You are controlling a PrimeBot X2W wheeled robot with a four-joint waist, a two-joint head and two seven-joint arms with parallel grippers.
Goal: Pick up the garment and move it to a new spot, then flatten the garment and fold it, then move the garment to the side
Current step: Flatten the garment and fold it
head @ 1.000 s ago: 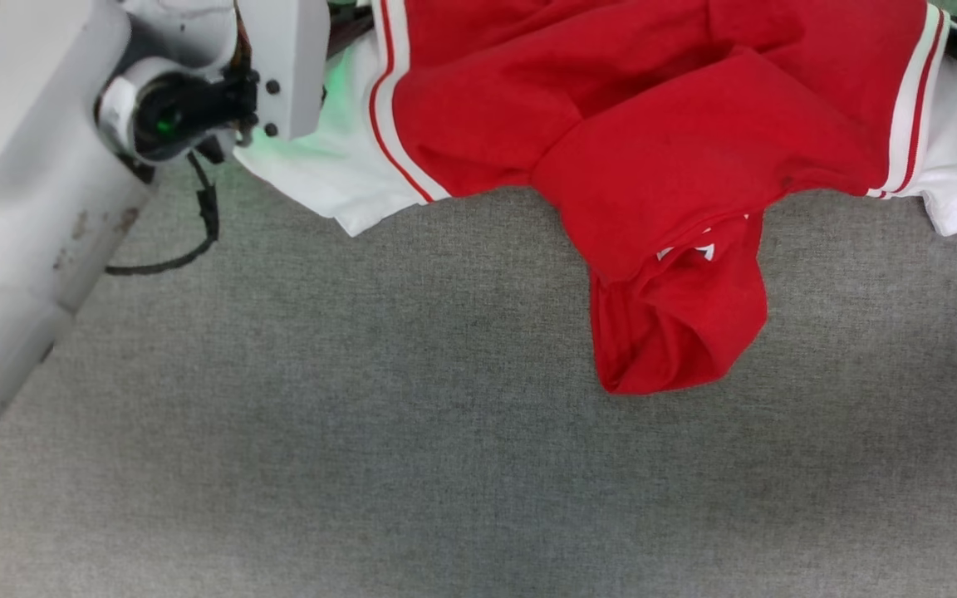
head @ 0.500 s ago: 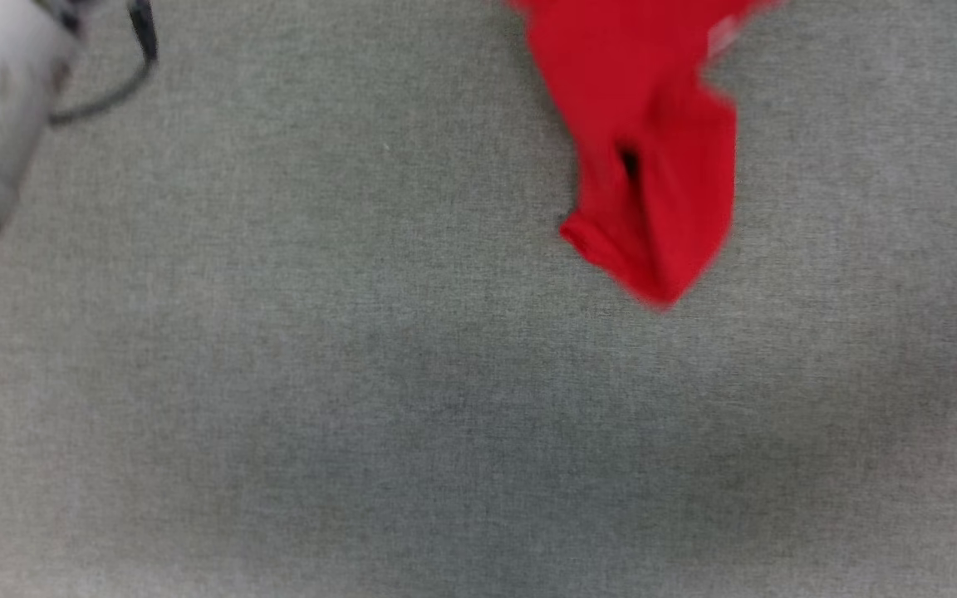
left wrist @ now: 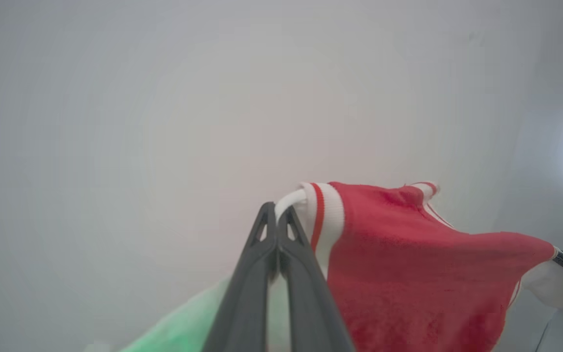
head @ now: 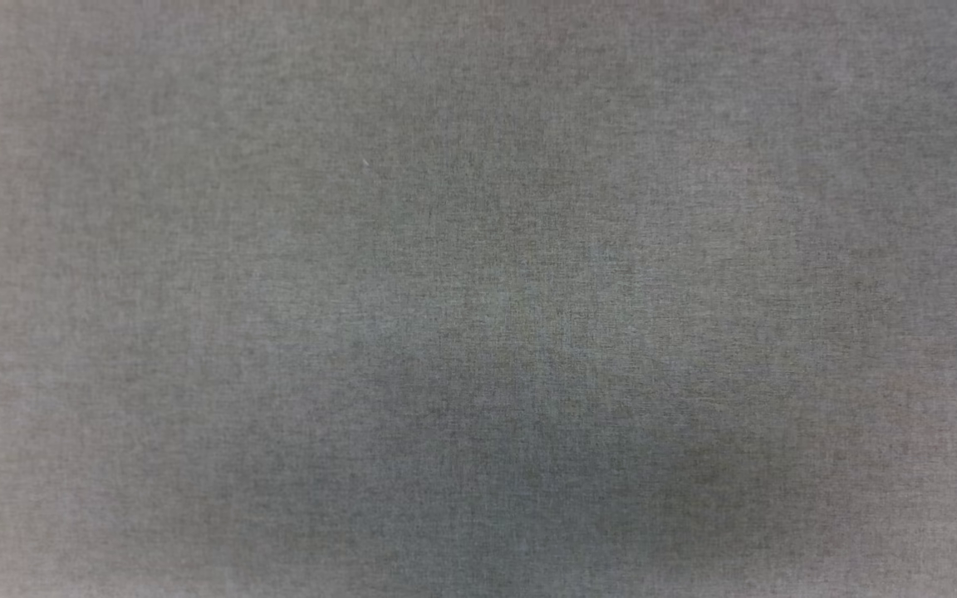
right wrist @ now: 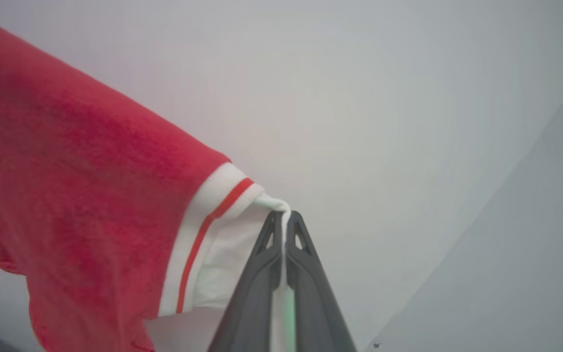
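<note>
While our head camera looks down on a grey woven surface (head: 478,249), dimmed by a soft shadow toward its lower middle, both wrist cameras face a pale, plain wall (left wrist: 164,98). Against that wall the garment (left wrist: 408,283) hangs in the air, gripped at both ends. In the left wrist view its red body spreads to the right of our left gripper (left wrist: 277,215) and sags downward, running off toward a white sleeve (left wrist: 545,286) near the right edge. In the right wrist view the garment (right wrist: 66,186) lies up and to the left of our right gripper (right wrist: 284,220) and drapes below it on that side. Smaller than these, a striped trim band (left wrist: 323,215) sits just beside the left fingers. On the other arm, more white sleeve cloth lies between the trim there and the right fingers. Each claw is pressed together, pinching a thin fold of white sleeve edge at its very tips. On the left that fold curls over the fingertips, and on the right it is caught between them.
</note>
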